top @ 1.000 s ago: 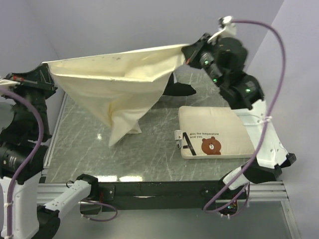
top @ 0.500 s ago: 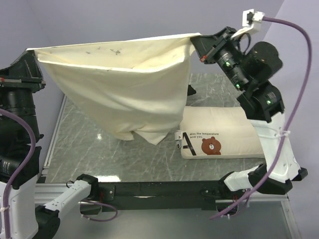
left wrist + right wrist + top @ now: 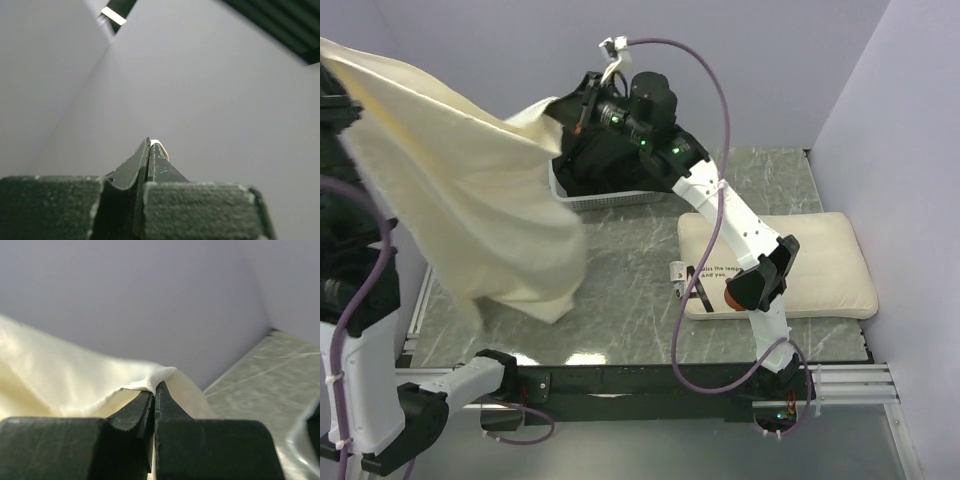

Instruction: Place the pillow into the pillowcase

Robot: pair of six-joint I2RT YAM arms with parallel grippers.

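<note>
The pillowcase (image 3: 470, 210) hangs in the air at the left, a wide cream sheet sagging down to the table. My right gripper (image 3: 570, 108) is shut on its upper right corner, above the back middle of the table; the right wrist view shows the jaws (image 3: 155, 384) pinching the cream edge (image 3: 60, 375). My left gripper (image 3: 150, 143) is shut with a sliver of cream fabric (image 3: 161, 146) at its tips; in the top view it is hidden at the upper left edge. The pillow (image 3: 810, 260) lies flat at the right, its bear print partly under my right arm's elbow (image 3: 760, 285).
A white basket (image 3: 605, 200) with a black cloth heap (image 3: 610, 160) stands at the back middle, right under my right gripper. Purple walls close the back and both sides. The table's black front rail (image 3: 640, 380) runs along the near edge.
My right arm swung from the back right to the back middle, carrying its pillowcase corner left. The left corner rose up and left. The pillowcase shifted left off the pillow.
</note>
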